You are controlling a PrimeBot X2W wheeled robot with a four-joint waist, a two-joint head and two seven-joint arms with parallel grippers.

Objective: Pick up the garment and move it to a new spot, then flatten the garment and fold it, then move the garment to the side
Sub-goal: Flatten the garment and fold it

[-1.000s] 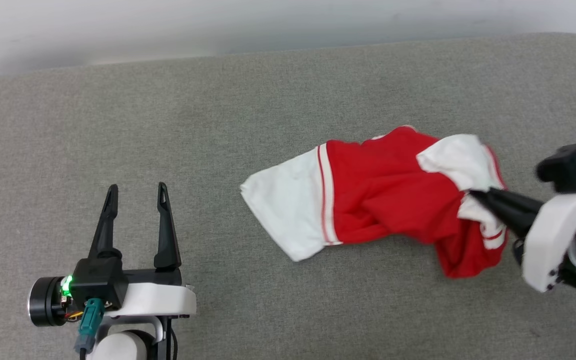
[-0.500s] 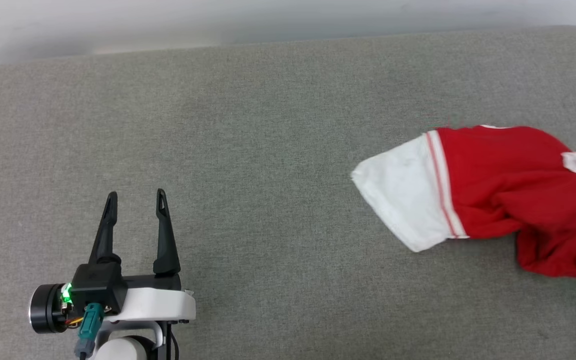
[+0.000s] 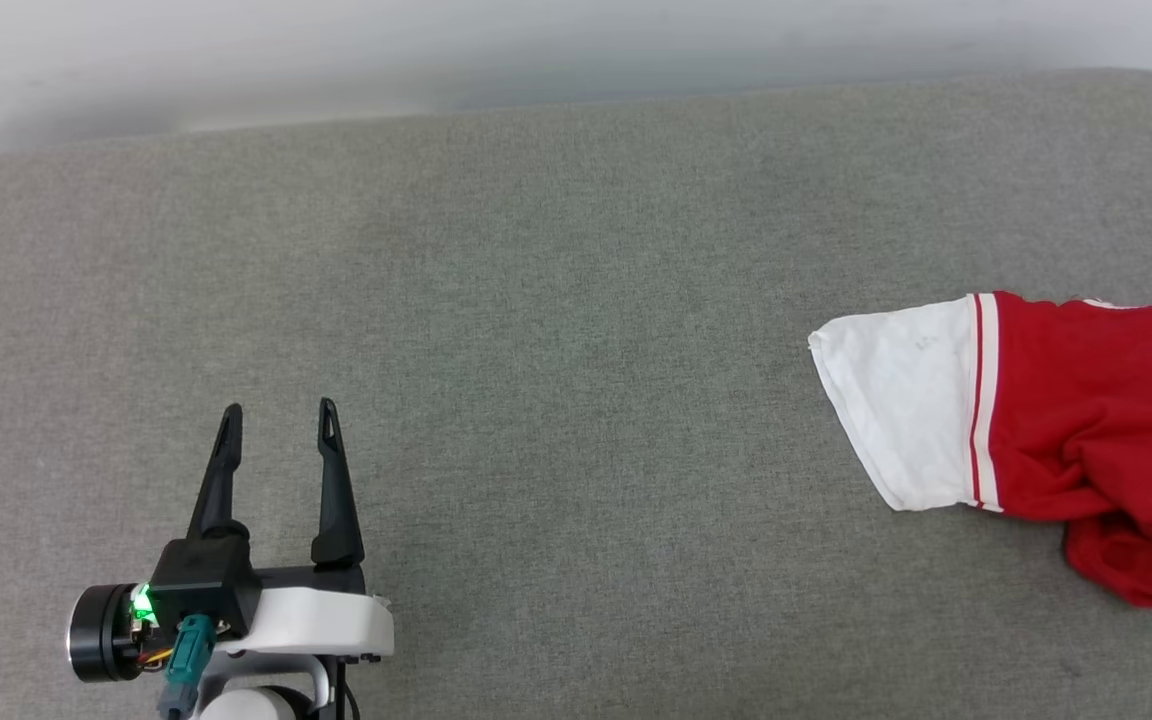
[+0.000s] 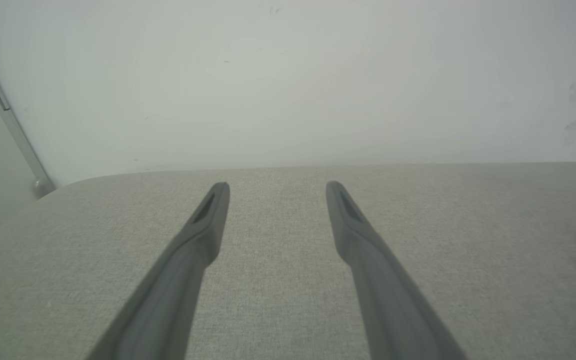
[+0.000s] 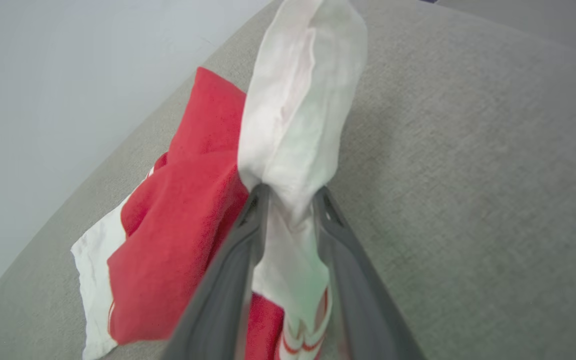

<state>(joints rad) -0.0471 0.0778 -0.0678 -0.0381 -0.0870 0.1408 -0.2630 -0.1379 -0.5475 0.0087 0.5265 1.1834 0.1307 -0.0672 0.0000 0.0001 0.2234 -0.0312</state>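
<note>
With the garment (image 3: 1066,440) bunched at the right end of the cushion (image 3: 536,300), relocation is judged nearly complete: the right gripper (image 5: 291,192) straddles a white sleeve, clamped or slack unclear, the left gripper (image 3: 278,408) stands open at the cushion's left; next, release and flatten.

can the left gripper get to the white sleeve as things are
Likely no: the left gripper is open, but the rest of the garment lies between it and the white sleeve.
</note>
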